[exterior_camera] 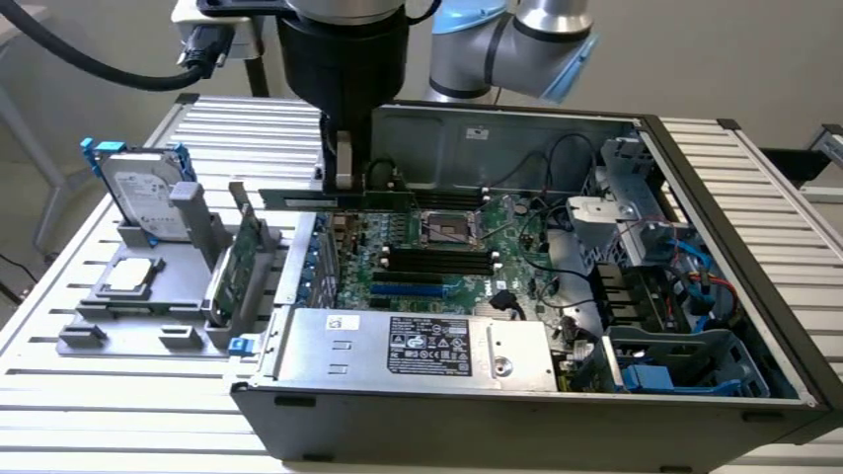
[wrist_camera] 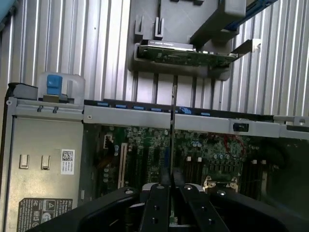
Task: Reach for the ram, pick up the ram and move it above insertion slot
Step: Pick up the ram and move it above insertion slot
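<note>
Your gripper (exterior_camera: 345,183) is pinched shut on the ram (exterior_camera: 345,200), holding the thin green strip level above the open computer case (exterior_camera: 527,405). Keep it flat and steady, and line it up along the black slots (exterior_camera: 435,259) on the motherboard (exterior_camera: 461,281).

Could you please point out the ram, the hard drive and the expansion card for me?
ram (exterior_camera: 345,200): exterior view, middle of the strip held in the hand.
hard drive (exterior_camera: 142,190): exterior view, its silver face.
expansion card (exterior_camera: 233,267): exterior view, its green board, standing in the holder.
</note>
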Robot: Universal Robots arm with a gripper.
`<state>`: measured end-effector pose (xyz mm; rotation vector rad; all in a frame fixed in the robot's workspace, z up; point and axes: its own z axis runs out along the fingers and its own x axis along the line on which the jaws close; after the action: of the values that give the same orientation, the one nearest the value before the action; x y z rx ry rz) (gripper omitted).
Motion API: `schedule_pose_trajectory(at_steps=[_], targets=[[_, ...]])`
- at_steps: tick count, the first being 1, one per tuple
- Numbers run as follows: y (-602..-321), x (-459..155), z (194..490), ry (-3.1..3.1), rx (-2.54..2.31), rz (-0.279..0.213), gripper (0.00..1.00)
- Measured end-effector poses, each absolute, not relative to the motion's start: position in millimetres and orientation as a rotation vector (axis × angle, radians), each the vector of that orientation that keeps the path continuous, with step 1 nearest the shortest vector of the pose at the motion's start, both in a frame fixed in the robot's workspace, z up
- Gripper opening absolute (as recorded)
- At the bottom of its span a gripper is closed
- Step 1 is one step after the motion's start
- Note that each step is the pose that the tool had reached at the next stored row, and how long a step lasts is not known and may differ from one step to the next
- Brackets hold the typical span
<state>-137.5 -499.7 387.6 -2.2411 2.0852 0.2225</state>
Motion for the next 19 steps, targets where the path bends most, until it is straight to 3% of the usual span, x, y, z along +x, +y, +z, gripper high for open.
schedule_pose_trajectory(at_steps=[19], targets=[[-462.9, -90.7, 387.5, 2.087, -2.242, 0.22, 0.14]])
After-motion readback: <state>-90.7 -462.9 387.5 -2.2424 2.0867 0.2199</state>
